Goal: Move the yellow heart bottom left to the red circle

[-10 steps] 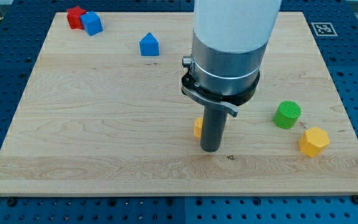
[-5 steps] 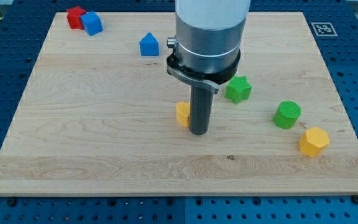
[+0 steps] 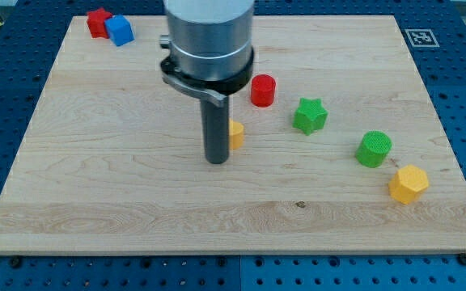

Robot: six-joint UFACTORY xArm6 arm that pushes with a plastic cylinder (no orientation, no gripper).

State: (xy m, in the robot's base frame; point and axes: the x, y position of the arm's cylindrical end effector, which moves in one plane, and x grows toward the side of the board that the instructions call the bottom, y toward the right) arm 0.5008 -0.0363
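The yellow heart (image 3: 236,134) lies near the board's middle, mostly hidden behind the rod; only its right part shows. My tip (image 3: 216,161) rests on the board just to the left of the heart and slightly below it, touching or almost touching it. The red circle (image 3: 263,90) stands above and to the right of the heart, a short gap away. The arm's grey body covers the board's top middle.
A green star (image 3: 310,115) lies right of the red circle. A green cylinder (image 3: 374,149) and a yellow hexagon (image 3: 408,183) sit at the right. A red block (image 3: 97,22) and a blue block (image 3: 120,30) sit at the top left corner.
The rod has moved left and slightly up, from the heart's right side to its left. The heart has shifted left and up. The red circle and green star have come into sight; the arm now covers the blue house block.
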